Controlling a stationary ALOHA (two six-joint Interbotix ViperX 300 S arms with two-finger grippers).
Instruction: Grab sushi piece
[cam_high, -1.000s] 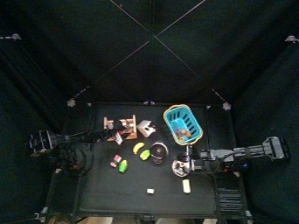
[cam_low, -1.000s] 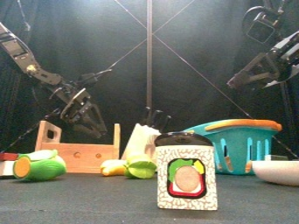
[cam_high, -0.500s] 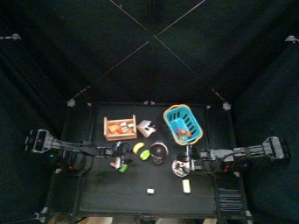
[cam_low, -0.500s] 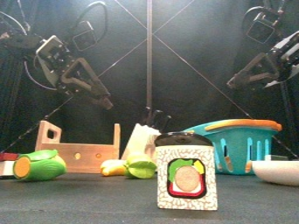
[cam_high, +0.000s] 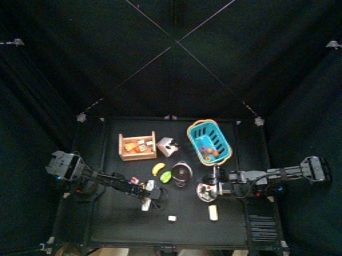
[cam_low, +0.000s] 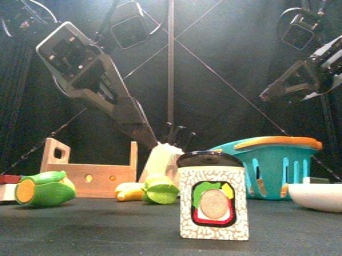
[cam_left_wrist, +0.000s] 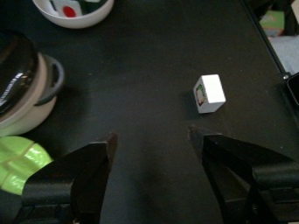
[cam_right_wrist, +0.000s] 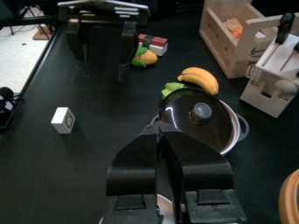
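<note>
I have swung my left gripper (cam_left_wrist: 152, 149) off the wooden crate (cam_high: 135, 146) toward the front, jaws spread and empty, apparently short of the sushi piece (cam_left_wrist: 212, 93) lying alone near the table's front edge.

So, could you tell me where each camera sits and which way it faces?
Top: overhead, looking down; table, both arms.
Front: table height, looking across; both arms hang behind.
Left wrist: above sushi piece; open left gripper.
Right wrist: faces left arm; shut right gripper.
Shared: both wrist views show the sushi piece.
</note>
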